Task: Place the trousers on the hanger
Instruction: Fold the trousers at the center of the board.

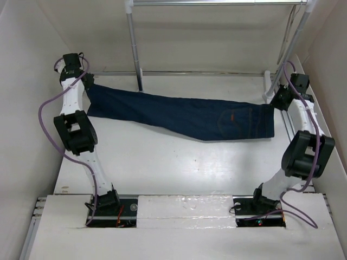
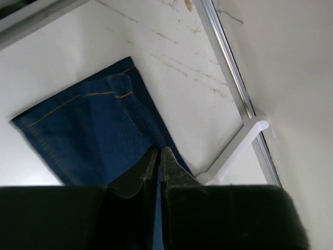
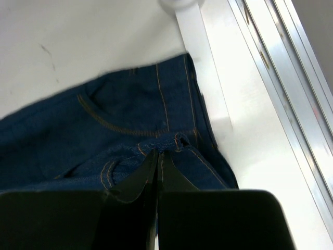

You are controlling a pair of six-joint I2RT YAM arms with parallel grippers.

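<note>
The white table [image 1: 162, 162] fills my top view. It is smooth and glossy and scuffed with thin dark scratches, and pale walls close it in on the left, the right and the far side. The near half is bare and gives me the most room. The far edge is crowded by two thin grey rack poles [image 1: 134, 43] and a metal rail [image 1: 217, 2] across the top.

The trousers [image 1: 184, 116] lie stretched in a long, slightly slanted band across the far half of the table. The leg ends are on the left and the waist is on the right, close beside the right pole's foot. They are dark navy denim with a coarse weave.

The left tool [image 1: 87, 82] is at the leg hem, tight against the left wall. In the left wrist view its black tapered fingers [image 2: 174, 172] are drawn close together and pinch a fold of the hem, with blue cloth showing in the narrow slit between them. A white rack foot [image 2: 234, 151] and an aluminium floor strip [image 2: 229, 57] run just beside that corner.

The right tool [image 1: 275, 100] is at the waistband. From the right wrist, its fingers [image 3: 138, 177] are pressed together and nip a bunched edge of denim.

There is a small orange-tan patch [image 1: 232, 116] near the waist. Tan stitching [image 3: 112, 125] curves around the pocket.
</note>
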